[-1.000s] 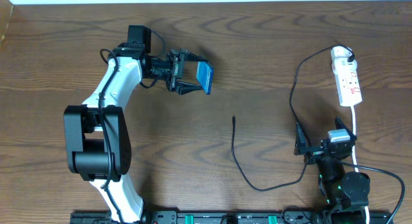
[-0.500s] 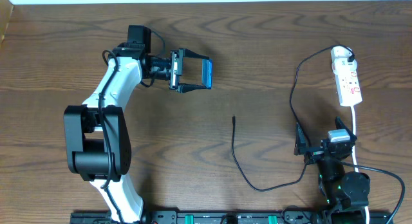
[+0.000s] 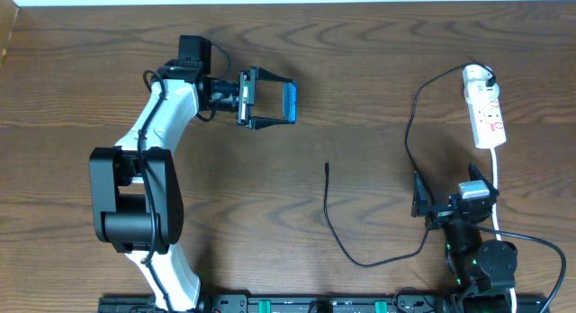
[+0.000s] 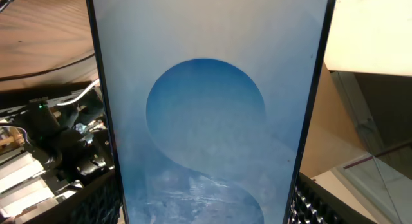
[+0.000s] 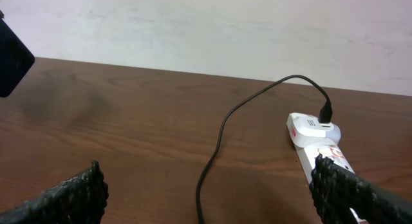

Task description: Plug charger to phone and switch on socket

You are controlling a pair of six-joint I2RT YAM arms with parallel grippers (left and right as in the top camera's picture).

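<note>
My left gripper (image 3: 270,102) is shut on the phone (image 3: 291,102) and holds it on edge above the table at the upper middle. The phone's light blue screen with a circle fills the left wrist view (image 4: 209,108), between the two fingers. The charger (image 3: 409,133) runs as a thin black cable from the socket (image 3: 484,115) at the far right, loops down, and ends in a free plug tip (image 3: 327,166) lying on the table below the phone. My right gripper (image 3: 450,208) is open and empty near the front right; the cable (image 5: 215,153) and socket (image 5: 315,137) lie ahead of it.
A white cord (image 3: 498,183) runs from the socket down past the right arm. A black rail (image 3: 315,304) lines the table's front edge. The left arm's base (image 3: 220,305) stands at the front left.
The left gripper has rotated the phone from a tilted pose to edge-on and then held still. The right arm and the cable have not moved.
</note>
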